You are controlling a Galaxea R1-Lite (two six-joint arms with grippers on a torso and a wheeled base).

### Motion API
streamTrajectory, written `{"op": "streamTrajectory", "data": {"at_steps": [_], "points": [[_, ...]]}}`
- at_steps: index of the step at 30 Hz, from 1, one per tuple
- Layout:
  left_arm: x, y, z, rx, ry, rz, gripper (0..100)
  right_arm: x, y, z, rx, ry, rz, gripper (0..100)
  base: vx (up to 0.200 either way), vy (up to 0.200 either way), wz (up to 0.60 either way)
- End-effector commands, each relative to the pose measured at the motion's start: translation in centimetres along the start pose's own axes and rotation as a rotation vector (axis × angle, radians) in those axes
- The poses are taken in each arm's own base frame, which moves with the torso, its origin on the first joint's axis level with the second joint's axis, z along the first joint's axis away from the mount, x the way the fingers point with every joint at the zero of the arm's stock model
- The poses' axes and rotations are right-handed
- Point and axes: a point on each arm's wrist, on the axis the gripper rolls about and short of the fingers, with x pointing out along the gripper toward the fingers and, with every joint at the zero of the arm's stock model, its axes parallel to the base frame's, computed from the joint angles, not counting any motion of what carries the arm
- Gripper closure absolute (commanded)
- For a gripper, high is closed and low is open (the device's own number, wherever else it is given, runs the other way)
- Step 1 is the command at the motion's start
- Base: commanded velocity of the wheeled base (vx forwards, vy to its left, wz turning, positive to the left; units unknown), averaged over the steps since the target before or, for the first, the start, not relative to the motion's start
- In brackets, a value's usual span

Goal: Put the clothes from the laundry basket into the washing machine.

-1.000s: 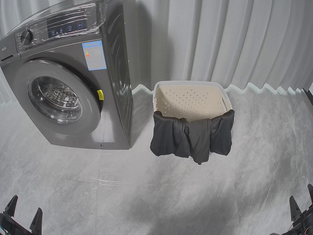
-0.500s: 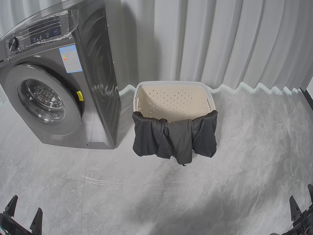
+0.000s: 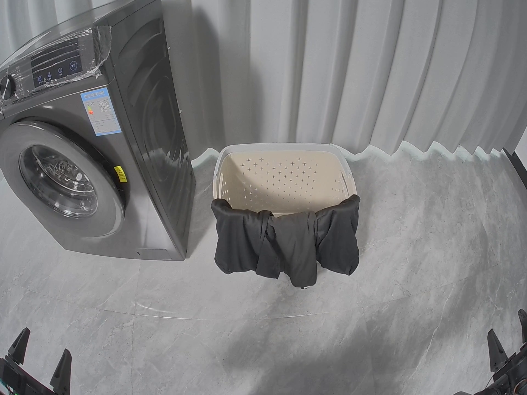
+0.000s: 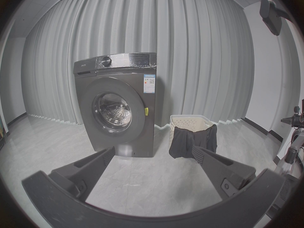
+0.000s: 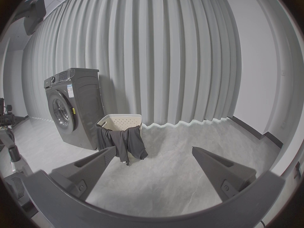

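Whole robot shifted; clothes (image 3: pixel 285 240) still drape laundry basket (image 3: pixel 285 150), left hand (image 3: pixel 44 345) and right hand (image 3: pixel 508 327) stay spread.

At your ten o'clock, the washing machine (image 3: pixel 93 154) has a glossy, dark grey metallic shell that mirrors the curtain folds. Its door window (image 3: pixel 57 181) looks like clear glass, and crinkled, shiny plastic film (image 3: pixel 55 64) covers the control panel. At twelve o'clock, the laundry basket (image 3: pixel 285 176) is matt cream plastic, perforated. The clothes (image 3: pixel 285 237) over its rim are soft, dark, matt cloth. You see a smooth, polished, grey stone-look floor (image 3: pixel 395 303) and a matt white pleated curtain (image 3: pixel 357 56).
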Motion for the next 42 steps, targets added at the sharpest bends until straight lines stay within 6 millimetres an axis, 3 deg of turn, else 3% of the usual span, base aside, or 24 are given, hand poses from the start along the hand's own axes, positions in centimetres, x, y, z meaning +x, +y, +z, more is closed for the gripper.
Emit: {"op": "streamTrajectory", "data": {"at_steps": [1, 5, 14, 26, 38, 42], "points": [[-0.02, 0.01, -0.49, -0.001, -0.001, 0.001, 0, 0.01, 0.00, -0.53, 0.000, 0.001, 0.000, 0, 0.200, 0.000, 0.00], [-0.02, 0.01, -0.49, -0.001, -0.001, 0.001, 0, 0.01, 0.00, -0.53, 0.000, 0.001, 0.000, 0, 0.200, 0.000, 0.00], [-0.02, 0.01, -0.49, -0.001, -0.001, 0.001, 0, 0.01, 0.00, -0.53, 0.000, 0.001, 0.000, 0, 0.000, 0.000, 0.00], [-0.02, 0.01, -0.49, -0.001, -0.001, 0.001, 0, 0.01, 0.00, -0.53, 0.000, 0.001, 0.000, 0, 0.000, -0.200, 0.00], [-0.02, 0.01, -0.49, 0.001, -0.001, 0.001, 0, 0.01, 0.00, -0.53, 0.000, 0.001, 0.000, 0, 0.000, 0.000, 0.00], [-0.02, 0.01, -0.49, 0.001, -0.001, 0.001, 0, 0.01, 0.00, -0.53, 0.000, 0.001, 0.000, 0, 0.200, 0.000, 0.00]]}}
